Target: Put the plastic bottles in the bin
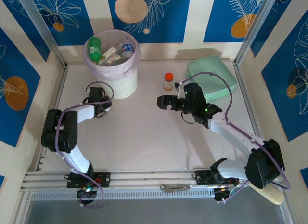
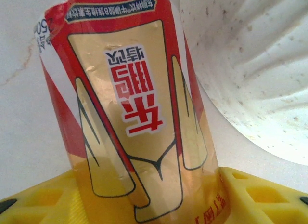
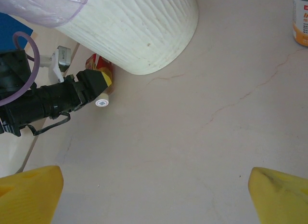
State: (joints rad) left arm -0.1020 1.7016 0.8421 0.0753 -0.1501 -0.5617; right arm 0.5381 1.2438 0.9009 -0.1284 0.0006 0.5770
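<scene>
A red-and-gold labelled plastic bottle (image 2: 130,89) lies on the table against the foot of the bin (image 2: 255,65). My left gripper (image 2: 147,185) has both yellow fingers pressed to its sides. The right wrist view shows that bottle's red label (image 3: 102,65) and white cap (image 3: 102,102) beside the left gripper (image 3: 96,84). The bin (image 1: 122,84), white with a pale liner, holds a green bottle (image 1: 95,48) and a blue-capped clear one (image 1: 127,49). My right gripper (image 1: 162,101) hangs open over bare table (image 3: 154,195).
A short orange bottle with a red cap (image 1: 168,81) stands right of the bin, also at the top right corner (image 3: 301,19). A mint-green case (image 1: 211,77) lies at the back right. Walls close in the left and right sides.
</scene>
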